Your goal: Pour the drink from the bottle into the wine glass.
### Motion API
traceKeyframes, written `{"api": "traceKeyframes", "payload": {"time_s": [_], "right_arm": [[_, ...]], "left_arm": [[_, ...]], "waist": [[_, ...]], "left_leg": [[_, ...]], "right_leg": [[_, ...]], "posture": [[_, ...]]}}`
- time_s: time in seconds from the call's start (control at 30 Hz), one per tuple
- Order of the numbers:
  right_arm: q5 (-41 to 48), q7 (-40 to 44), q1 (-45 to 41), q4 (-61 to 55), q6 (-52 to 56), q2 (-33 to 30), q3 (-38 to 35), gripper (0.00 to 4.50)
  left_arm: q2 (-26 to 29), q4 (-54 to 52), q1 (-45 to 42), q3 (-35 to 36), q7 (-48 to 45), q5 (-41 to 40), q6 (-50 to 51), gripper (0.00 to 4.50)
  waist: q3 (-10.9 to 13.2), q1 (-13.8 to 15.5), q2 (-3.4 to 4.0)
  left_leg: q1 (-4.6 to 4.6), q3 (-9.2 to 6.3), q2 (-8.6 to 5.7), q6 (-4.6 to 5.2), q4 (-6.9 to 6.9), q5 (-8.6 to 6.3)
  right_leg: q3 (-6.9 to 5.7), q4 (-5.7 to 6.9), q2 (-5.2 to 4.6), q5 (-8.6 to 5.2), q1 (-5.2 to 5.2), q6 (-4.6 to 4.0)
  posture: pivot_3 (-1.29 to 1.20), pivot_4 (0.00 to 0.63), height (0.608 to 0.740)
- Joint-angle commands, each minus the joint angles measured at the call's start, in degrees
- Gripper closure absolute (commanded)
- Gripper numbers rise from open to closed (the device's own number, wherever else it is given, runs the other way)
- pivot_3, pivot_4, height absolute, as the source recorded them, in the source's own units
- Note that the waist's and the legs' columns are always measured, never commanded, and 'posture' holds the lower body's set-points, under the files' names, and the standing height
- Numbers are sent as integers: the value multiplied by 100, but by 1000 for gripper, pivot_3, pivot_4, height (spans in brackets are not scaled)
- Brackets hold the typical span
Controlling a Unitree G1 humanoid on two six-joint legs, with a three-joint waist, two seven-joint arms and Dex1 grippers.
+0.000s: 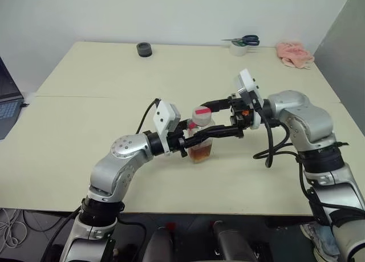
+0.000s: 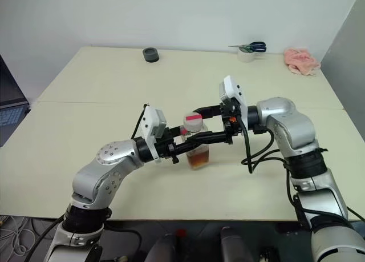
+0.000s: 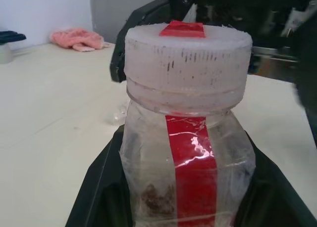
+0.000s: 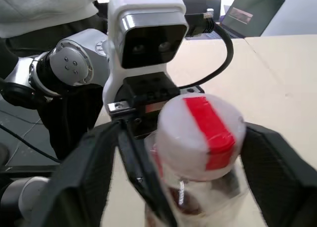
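Both arms reach inward and meet near the middle of the head views. The left arm rises from the lower left, elbow bent, its forearm running up and right toward the centre. The left gripper (image 1: 191, 141) points roughly level toward the right, its fingers clamped on the sides of the bottle (image 1: 201, 141); in the left wrist view those fingers (image 3: 99, 187) press the bottle's upper body on both sides. The right arm comes from the lower right, bends at the elbow, and its wrist turns the right gripper (image 1: 215, 118) leftward. Its fingers (image 4: 81, 177) stand spread wide on either side of the bottle's cap, clear of it.
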Motion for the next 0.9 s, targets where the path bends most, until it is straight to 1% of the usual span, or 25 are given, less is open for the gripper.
{"api": "traceKeyframes", "payload": {"time_s": [0.03,0.13,0.23,0.37,0.43,0.5,0.63,0.8,0.83,0.9], "right_arm": [[141,-708,100,-761,177,58,-411,0],[55,-1544,197,-1226,577,153,-540,0],[91,-2523,296,-1750,1185,396,-711,0],[207,-3484,382,-2314,1867,748,-880,0],[6,-3968,427,-2554,2125,801,-783,0],[-27,-4658,442,-2789,2776,1081,-885,0],[12,-5244,539,-3117,3494,1361,-884,0],[70,-5452,516,-3223,3809,1480,-953,0],[77,-5462,513,-3226,3816,1488,-964,384],[70,-5493,505,-3212,3779,1509,-995,916]], "left_arm": [[-22,168,-220,70,36,146,-301,2649],[-83,373,-325,5,-4,230,-435,2650],[-171,584,-432,-93,-92,306,-592,2650],[-266,812,-548,-162,-193,367,-753,2650],[-308,910,-599,-189,-259,398,-828,2650],[-352,989,-660,-217,-298,451,-908,2650],[-388,1014,-719,-226,-309,494,-956,2650],[-389,993,-715,-241,-325,548,-976,2650],[-384,997,-706,-242,-329,559,-989,2650],[-372,997,-689,-235,-330,571,-999,2650]], "waist": [[0,-2,0],[0,-7,0],[0,-5,0],[0,1,0],[0,3,0],[0,-6,1],[0,-5,1],[0,-7,1],[0,-7,1],[0,-10,1]], "left_leg": [[1,1,0,0,0,0],[2,0,0,0,0,0],[1,-1,0,0,0,0],[-2,-1,0,0,-1,0],[-3,0,-1,0,-1,0],[-3,0,-2,0,-1,0],[-3,-1,0,0,-3,0],[-3,3,-1,0,-2,0],[-3,3,-1,0,-2,0],[-3,3,-1,0,-2,0]], "right_leg": [[1,1,0,0,0,1],[1,2,1,-2,0,3],[1,2,1,-1,0,2],[1,0,0,0,-1,0],[1,0,-1,0,-2,-1],[2,0,-1,0,-2,0],[3,2,1,0,-4,0],[6,0,1,-2,-4,3],[5,0,1,-2,-4,3],[5,1,1,-2,-4,3]], "posture": [[0,150,740],[0,150,740],[0,150,740],[0,150,740],[0,150,740],[0,150,740],[0,150,740],[0,150,740],[0,150,740],[0,150,740]]}}
